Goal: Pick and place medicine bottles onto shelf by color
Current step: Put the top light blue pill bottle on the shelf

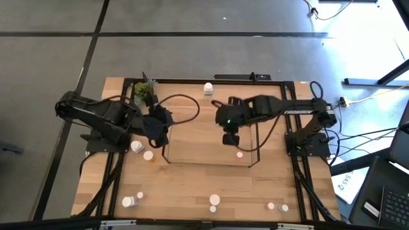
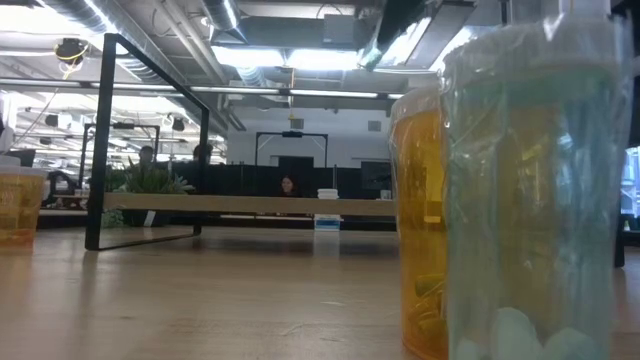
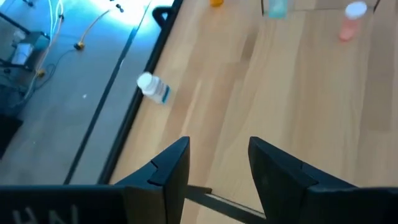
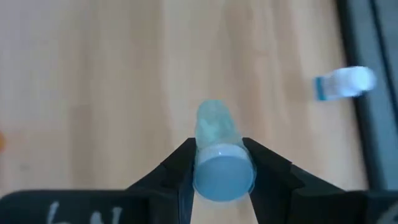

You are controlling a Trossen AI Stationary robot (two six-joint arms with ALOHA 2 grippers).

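- High view: two arms reach over the shelf [image 1: 192, 156]. The left gripper [image 1: 155, 128] hangs at the shelf's left end; the right gripper [image 1: 230, 138] hangs over its middle. One small bottle [image 1: 240, 154] sits on the shelf just by the right gripper. One white bottle [image 1: 208, 87] lies at the table's far edge, one plant [image 1: 144, 91] stands at the far left corner, two bottles [image 1: 142, 150] lie just left of the shelf, and about six more are scattered along the near edge.
- Low view: two big bottles fill the right side, one orange [image 2: 420, 220] and one teal [image 2: 535, 190], touching or nearly so. A third, orange one [image 2: 18, 205] stands at the far left. The shelf frame [image 2: 105, 140] rises behind.
- Left wrist view: the fingers [image 3: 174, 171] stand apart with nothing between them. Three bottles show on the table: one white [image 3: 152, 87], one pink [image 3: 351, 20] and one orange at the frame's edge.
- Right wrist view: the fingers [image 4: 180, 171] are clamped on one teal bottle [image 4: 217, 140], gripped at its cap. One white bottle [image 4: 342, 83] lies beyond.
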